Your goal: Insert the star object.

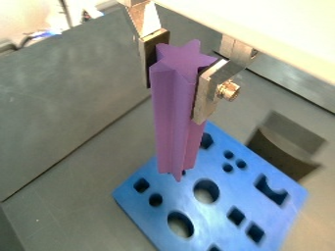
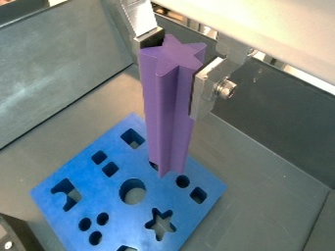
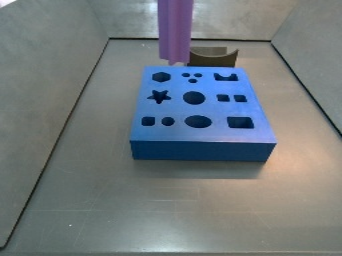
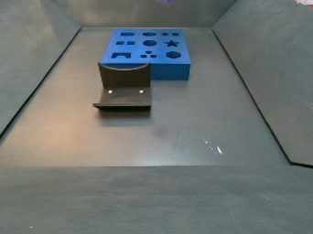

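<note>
My gripper [image 1: 178, 76] is shut on the top of the star object [image 1: 174, 118], a long purple star-section prism held upright; both wrist views show it [image 2: 167, 108] between the silver fingers [image 1: 210, 93]. Its lower end hangs well above the blue block [image 1: 133, 184]. In a side view the prism [image 3: 175, 28] comes down from the top edge over the block's far side [image 3: 201, 147]; the gripper is out of frame there. The star hole [image 3: 159, 97] is open, to the side of the prism, and also shows in a wrist view [image 2: 160, 224].
The blue block [image 4: 159, 71] has several other shaped holes. The dark fixture [image 4: 123, 87] stands on the floor right beside the block, also seen in a side view [image 3: 214, 55]. Grey walls enclose the floor on all sides.
</note>
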